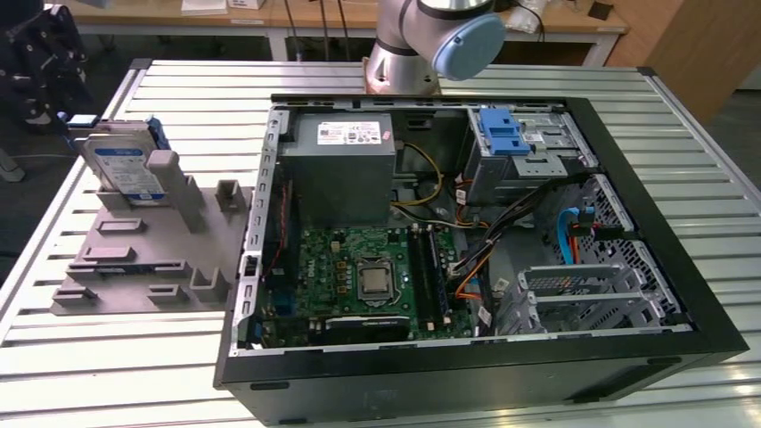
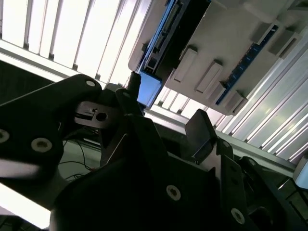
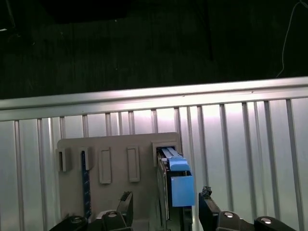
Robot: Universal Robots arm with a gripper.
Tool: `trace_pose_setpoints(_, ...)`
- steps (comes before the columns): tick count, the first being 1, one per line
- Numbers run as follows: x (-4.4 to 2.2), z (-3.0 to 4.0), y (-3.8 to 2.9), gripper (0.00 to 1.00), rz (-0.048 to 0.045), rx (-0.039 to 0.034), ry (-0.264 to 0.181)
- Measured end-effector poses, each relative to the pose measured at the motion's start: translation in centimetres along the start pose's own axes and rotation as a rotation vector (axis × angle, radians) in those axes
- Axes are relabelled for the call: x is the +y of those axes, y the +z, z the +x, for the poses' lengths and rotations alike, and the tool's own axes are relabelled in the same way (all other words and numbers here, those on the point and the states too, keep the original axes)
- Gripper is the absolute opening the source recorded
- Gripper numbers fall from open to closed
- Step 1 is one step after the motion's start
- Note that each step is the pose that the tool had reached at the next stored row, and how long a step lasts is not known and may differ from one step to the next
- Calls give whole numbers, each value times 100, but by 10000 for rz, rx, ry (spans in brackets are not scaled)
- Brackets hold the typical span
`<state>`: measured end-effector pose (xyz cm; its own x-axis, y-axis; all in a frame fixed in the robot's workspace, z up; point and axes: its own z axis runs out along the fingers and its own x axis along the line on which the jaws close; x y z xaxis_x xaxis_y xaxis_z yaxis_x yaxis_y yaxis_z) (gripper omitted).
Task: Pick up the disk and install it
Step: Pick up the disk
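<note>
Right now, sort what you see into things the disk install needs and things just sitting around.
Belongs to the job: disk, upright in grey holder; open gripper over it; open computer case.
Just lying about: power supply, motherboard, cables, slatted table.

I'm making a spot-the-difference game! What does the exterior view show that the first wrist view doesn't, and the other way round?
Exterior view: the open computer case with its green circuit board, and the arm's base. First wrist view: the gripper, open, the disk seen between its fingers. Both: the disk standing in the grey holder on the slatted table.
</note>
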<state>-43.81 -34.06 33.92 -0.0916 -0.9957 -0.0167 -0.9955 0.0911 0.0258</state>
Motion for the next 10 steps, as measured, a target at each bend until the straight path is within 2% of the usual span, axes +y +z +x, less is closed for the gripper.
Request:
trace_pose_setpoints(4,8,-19,54,64,2,-14,-16)
trace_pose_setpoints(10,41,-92,104,64,3,-14,-18)
